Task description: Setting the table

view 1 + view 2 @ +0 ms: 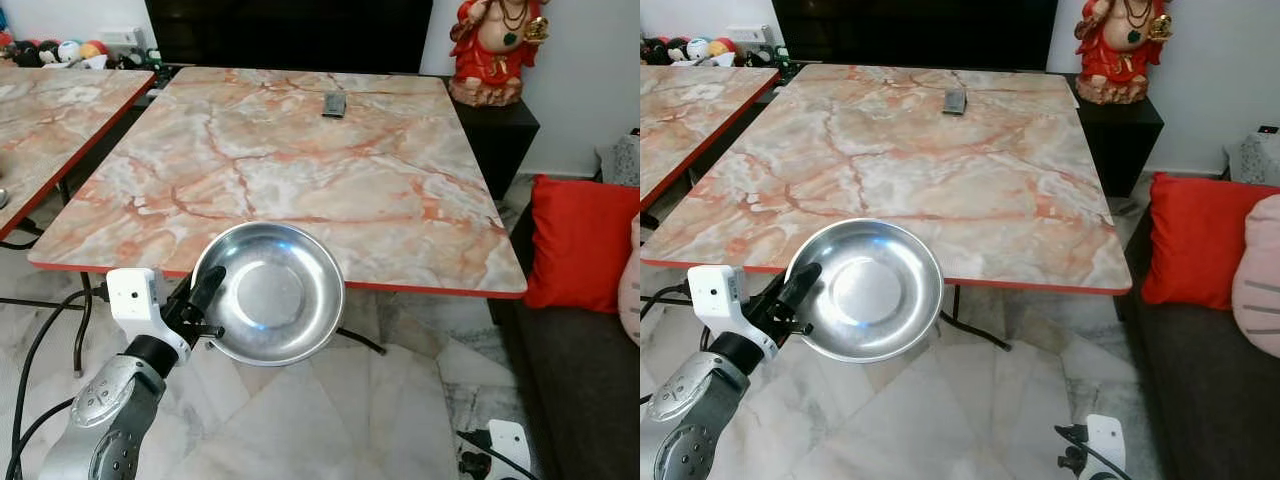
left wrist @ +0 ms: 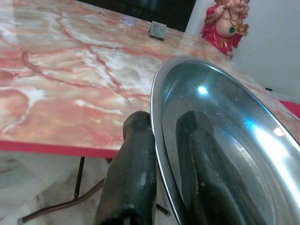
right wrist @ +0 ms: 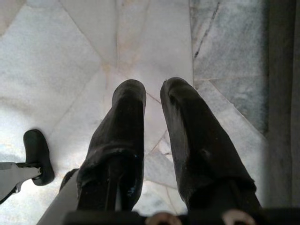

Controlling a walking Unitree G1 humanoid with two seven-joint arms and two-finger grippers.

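An empty steel bowl point(image 1: 268, 292) is held by its rim in the left pincer point(image 1: 205, 300) before the tabletop point(image 1: 300, 170); the right pincer point(image 3: 152, 101) is narrowly parted.

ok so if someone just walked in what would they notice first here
Most likely the shiny steel bowl, held by its rim in the left hand just short of the near red edge of the marble-patterned table. After that, the red figurine on the dark stand at the table's far right corner, and the red cushion on the sofa to the right.
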